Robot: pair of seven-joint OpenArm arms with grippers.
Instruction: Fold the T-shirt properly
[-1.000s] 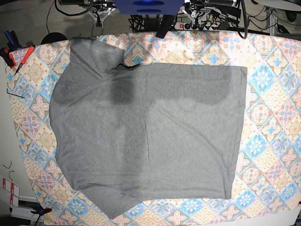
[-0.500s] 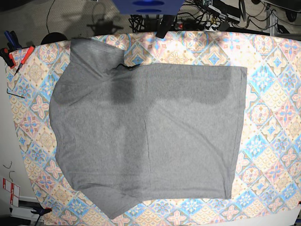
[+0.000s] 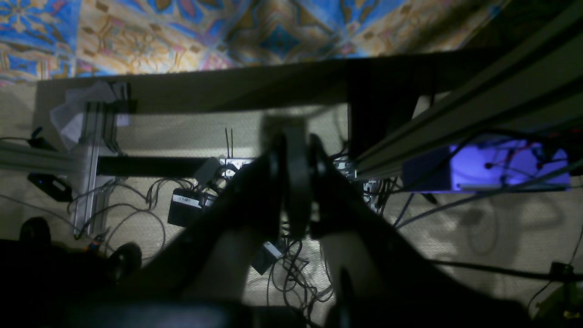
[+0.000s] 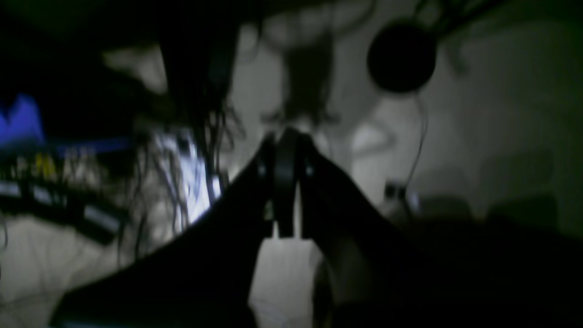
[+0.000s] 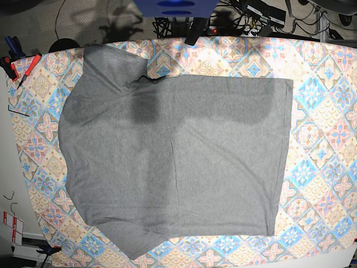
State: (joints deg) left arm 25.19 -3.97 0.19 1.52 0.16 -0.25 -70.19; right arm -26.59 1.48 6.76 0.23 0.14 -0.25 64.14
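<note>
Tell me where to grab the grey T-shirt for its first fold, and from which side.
Probably pinch the T-shirt at the two corners of its straight hem edge on the base view's right, coming from above. It lies spread flat on the tablecloth, and that edge is straight and exposed.

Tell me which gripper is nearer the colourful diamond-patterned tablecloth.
Left, probably. The left gripper, fingers shut, hangs over the floor with the tablecloth edge just ahead; the right gripper, also shut, sees only floor.

We can read no text, brand, number or sign anywhere. A small white label (image 3: 188,200) sits on a dark box among the cables in the left wrist view, and red-and-white tags (image 5: 12,224) lie at the table's left edge, all too blurred to read.
</note>
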